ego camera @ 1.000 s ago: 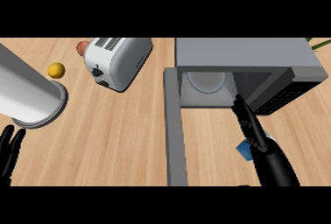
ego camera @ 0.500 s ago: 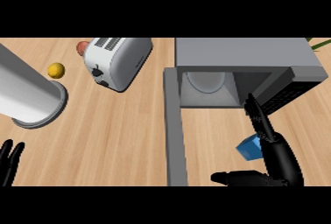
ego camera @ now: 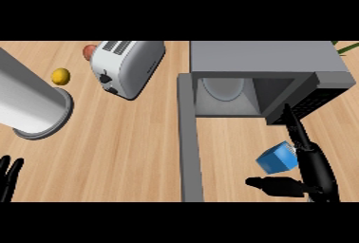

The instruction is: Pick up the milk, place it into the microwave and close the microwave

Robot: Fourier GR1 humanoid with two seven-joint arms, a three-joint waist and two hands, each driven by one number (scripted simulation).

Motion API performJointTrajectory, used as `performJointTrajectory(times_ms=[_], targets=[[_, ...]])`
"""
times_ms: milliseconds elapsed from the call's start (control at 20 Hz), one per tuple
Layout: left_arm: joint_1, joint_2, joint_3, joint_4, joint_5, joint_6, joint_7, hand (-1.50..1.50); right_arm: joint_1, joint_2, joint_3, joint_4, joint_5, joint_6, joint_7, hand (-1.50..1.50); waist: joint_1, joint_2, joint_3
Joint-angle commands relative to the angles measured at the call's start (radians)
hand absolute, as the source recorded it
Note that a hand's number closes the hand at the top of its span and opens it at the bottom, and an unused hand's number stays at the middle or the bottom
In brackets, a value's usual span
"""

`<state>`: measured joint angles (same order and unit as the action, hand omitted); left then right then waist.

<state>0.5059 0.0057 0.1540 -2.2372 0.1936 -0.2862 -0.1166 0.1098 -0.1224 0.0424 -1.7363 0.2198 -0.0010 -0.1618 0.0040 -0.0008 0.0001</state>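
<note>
Down at about four o'clock on the counter, the milk, a small blue carton, sits tilted, just in front of the microwave and beside its open door. The right hand is against the carton's right side: its fingers stretch straight toward twelve o'clock, pointing at the microwave's opening, while the thumb juts out toward nine o'clock below the carton. The hand is spread, not wrapped round the milk; whether it touches the carton I cannot tell. Inside the microwave a pale round plate shows. The left hand rests at eight o'clock, fingers straight and upward. At ten o'clock stands a white toaster, with a yellow lemon and a grey cylinder farther toward nine o'clock.
</note>
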Motion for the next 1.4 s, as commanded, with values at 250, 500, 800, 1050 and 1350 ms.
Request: performJointTrajectory(times_ms=[250,500,800,1050,1350], targets=[[0.062,-0.005,-0.045,-0.075,0.014,0.017,0.023,-1.50,-0.086,-0.090,-0.138,0.232,-0.066,0.093,-0.122,-1.50,0.005,0.000,0.000],[0.004,-0.005,0.012,-0.016,0.017,-0.008,0.022,-1.50,0.008,-0.061,-0.101,0.286,-0.007,0.077,-0.222,-1.50,-0.001,0.000,0.000],[0.029,-0.006,-0.007,0.073,0.000,-0.025,-0.086,-1.50,-0.055,-0.092,-0.146,0.420,-0.006,0.094,-0.265,-1.50,0.000,0.000,0.000],[-0.038,0.023,0.088,0.048,0.051,-0.028,-0.014,-1.50,-0.128,-0.090,-0.156,0.531,0.035,0.061,-0.284,-1.50,0.000,0.000,0.000],[-0.004,-0.004,0.013,0.033,0.006,0.012,-0.022,-1.50,-0.232,-0.143,-0.195,0.785,0.015,0.137,-0.417,-1.50,0.005,0.002,0.000]])
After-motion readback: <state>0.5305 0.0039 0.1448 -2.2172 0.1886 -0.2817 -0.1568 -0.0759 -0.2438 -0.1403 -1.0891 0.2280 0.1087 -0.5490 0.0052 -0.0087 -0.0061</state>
